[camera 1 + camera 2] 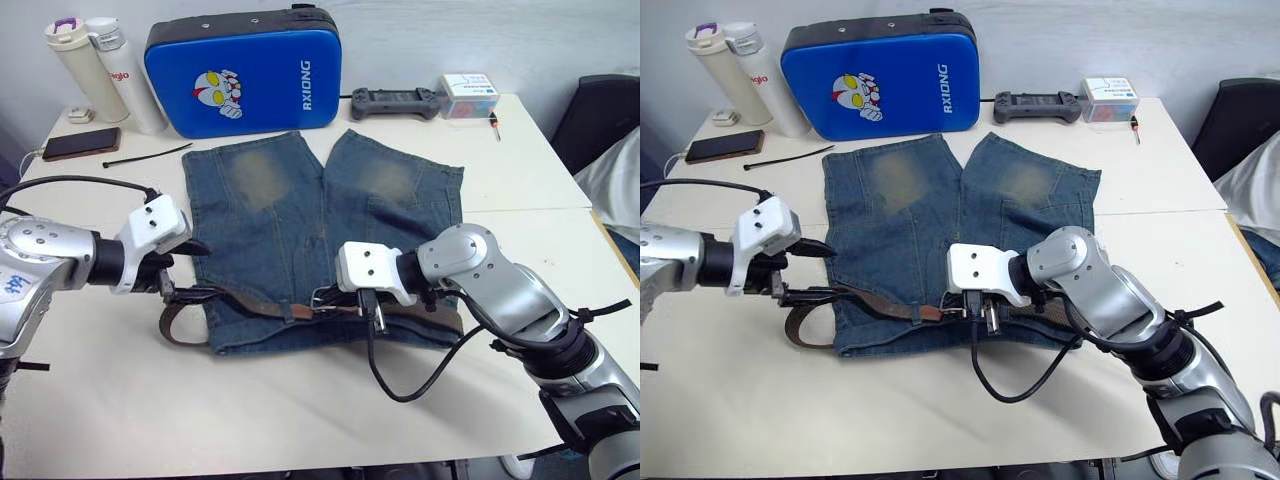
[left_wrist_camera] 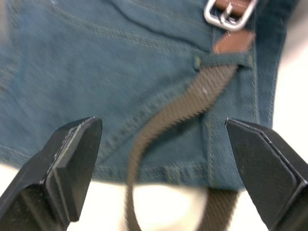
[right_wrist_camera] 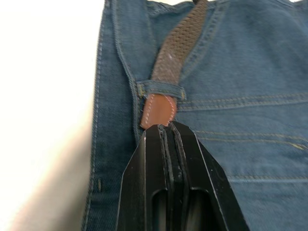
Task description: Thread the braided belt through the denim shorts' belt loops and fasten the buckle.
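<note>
The denim shorts [image 1: 290,210] lie flat on the table with the waistband toward me. The braided belt [image 1: 255,303] runs along the waistband and curls off the shorts' left edge. In the left wrist view it passes under a belt loop [image 2: 224,60]; its tan tip [image 2: 233,42] lies just short of the buckle [image 2: 230,12]. My left gripper [image 1: 195,272] is open at the shorts' left edge, its fingers [image 2: 72,159] either side of the belt. My right gripper [image 3: 166,127] is shut, its fingertips at the tan tip's end [image 3: 159,110]; no grip on it shows.
Behind the shorts are a blue padded case [image 1: 245,70], two white bottles [image 1: 100,65], a phone [image 1: 80,143], a thin black cable tie [image 1: 145,155], a game controller [image 1: 393,102] and a small box [image 1: 468,95]. A dark chair [image 1: 600,120] stands at the right.
</note>
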Robot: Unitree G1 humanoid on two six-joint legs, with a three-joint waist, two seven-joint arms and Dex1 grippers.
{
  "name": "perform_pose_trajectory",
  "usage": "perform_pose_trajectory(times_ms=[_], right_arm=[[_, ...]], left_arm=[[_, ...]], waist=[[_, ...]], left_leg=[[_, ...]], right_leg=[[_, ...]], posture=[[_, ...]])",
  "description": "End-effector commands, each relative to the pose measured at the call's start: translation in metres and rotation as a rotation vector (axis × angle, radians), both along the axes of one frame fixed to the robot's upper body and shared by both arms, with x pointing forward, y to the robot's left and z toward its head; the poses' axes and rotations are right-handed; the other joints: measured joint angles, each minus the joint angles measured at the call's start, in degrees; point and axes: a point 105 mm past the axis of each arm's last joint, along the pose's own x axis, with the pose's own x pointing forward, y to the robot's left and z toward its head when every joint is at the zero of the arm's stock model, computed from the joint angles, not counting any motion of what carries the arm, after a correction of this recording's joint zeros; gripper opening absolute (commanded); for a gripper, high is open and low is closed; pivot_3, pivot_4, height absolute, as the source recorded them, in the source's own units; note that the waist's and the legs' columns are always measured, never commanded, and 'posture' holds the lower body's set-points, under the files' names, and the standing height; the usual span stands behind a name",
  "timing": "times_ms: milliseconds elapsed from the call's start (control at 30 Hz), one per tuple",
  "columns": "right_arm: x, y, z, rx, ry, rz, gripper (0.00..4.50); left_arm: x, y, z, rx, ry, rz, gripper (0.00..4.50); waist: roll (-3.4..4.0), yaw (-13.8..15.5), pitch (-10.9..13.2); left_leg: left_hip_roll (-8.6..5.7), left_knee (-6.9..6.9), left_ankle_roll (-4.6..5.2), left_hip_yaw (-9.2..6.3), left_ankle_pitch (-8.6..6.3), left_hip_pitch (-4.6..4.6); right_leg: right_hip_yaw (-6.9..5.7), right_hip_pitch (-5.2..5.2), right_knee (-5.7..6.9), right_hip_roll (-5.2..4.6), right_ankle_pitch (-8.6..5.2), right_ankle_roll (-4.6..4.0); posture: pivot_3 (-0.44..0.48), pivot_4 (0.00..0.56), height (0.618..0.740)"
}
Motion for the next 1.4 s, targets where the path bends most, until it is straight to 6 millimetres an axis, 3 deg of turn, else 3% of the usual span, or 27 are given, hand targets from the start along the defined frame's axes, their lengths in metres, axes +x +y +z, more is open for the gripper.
perform_pose_trajectory(times_ms=[33, 133, 267, 567, 667, 900, 933, 1167, 1400], right_arm=[[-0.003, 0.002, 0.010, 0.037, -0.093, 0.027, 0.03], [-0.003, 0.003, 0.004, 0.017, -0.213, 0.074, 1.05], [-0.001, 0.003, -0.006, 0.000, -0.353, 0.126, 2.86], [0.001, 0.006, -0.017, 0.028, -0.439, 0.185, 2.86], [0.003, 0.007, -0.017, 0.035, -0.441, 0.180, 2.90], [0.007, 0.005, -0.019, 0.027, -0.445, 0.154, 2.90], [0.008, 0.005, -0.019, 0.028, -0.450, 0.150, 2.90], [0.011, 0.005, -0.024, 0.025, -0.490, 0.139, 2.90], [0.011, 0.008, -0.033, 0.021, -0.510, 0.167, 2.90]], left_arm=[[0.000, -0.006, 0.003, 0.000, -0.006, -0.039, 4.50], [-0.008, -0.018, -0.005, -0.002, 0.040, -0.103, 4.50], [-0.010, -0.022, -0.011, -0.005, 0.062, -0.111, 4.50], [0.000, -0.046, -0.016, -0.055, 0.047, -0.118, 4.50], [0.003, -0.044, -0.021, -0.036, 0.053, -0.096, 3.65], [-0.001, -0.064, -0.043, -0.001, 0.092, -0.190, 0.37], [-0.002, -0.068, -0.048, 0.005, 0.096, -0.202, 0.08], [0.001, -0.076, -0.078, 0.053, 0.131, -0.197, 0.08], [0.007, -0.070, -0.075, 0.016, 0.129, -0.153, 0.08]], waist=[[0.00, 0.00, 0.00], [0.00, 0.10, 0.00], [-0.02, 0.15, -0.01], [-0.03, 0.11, -0.01], [-0.03, 0.10, -0.01], [-0.03, 0.23, -0.01], [-0.03, 0.23, -0.01], [-0.03, 0.14, -0.01], [-0.03, 0.21, -0.01]], left_leg=[[0.00, -0.01, -0.01, -0.01, 0.00, 0.00], [0.00, 0.01, -0.01, -0.01, 0.00, -0.01], [0.00, 0.08, 0.00, -0.01, 0.00, -0.04], [0.00, 0.40, 0.00, -0.03, 0.00, -0.06], [0.00, 0.47, -0.01, -0.01, 0.00, -0.04], [0.00, 0.56, -0.01, -0.02, -0.01, -0.03], [0.00, 0.57, -0.01, -0.02, -0.01, -0.04], [0.00, 0.60, -0.01, -0.02, -0.01, -0.03], [0.00, 0.66, -0.01, -0.02, -0.01, 0.06]], right_leg=[[-0.01, -0.01, 0.00, 0.02, 0.00, 0.00], [-0.01, -0.01, 0.01, 0.01, 0.00, 0.00], [-0.01, 0.00, 0.02, 0.01, 0.01, 0.01], [-0.02, 0.01, 0.31, 0.03, 0.01, 0.02], [0.00, 0.01, 0.43, 0.04, 0.01, 0.02], [0.01, 0.02, 0.50, 0.03, 0.01, 0.02], [0.00, 0.03, 0.50, 0.03, 0.01, 0.02], [0.01, 0.04, 0.54, 0.04, 0.01, 0.02], [0.01, 0.12, 0.56, 0.04, 0.01, 0.02]], posture=[[0.000, 0.150, 0.740], [0.000, 0.150, 0.740], [0.000, 0.150, 0.740], [0.000, 0.150, 0.740], [0.000, 0.150, 0.740], [0.000, 0.150, 0.740], [0.000, 0.150, 0.740], [0.000, 0.150, 0.740], [0.000, 0.150, 0.740]])
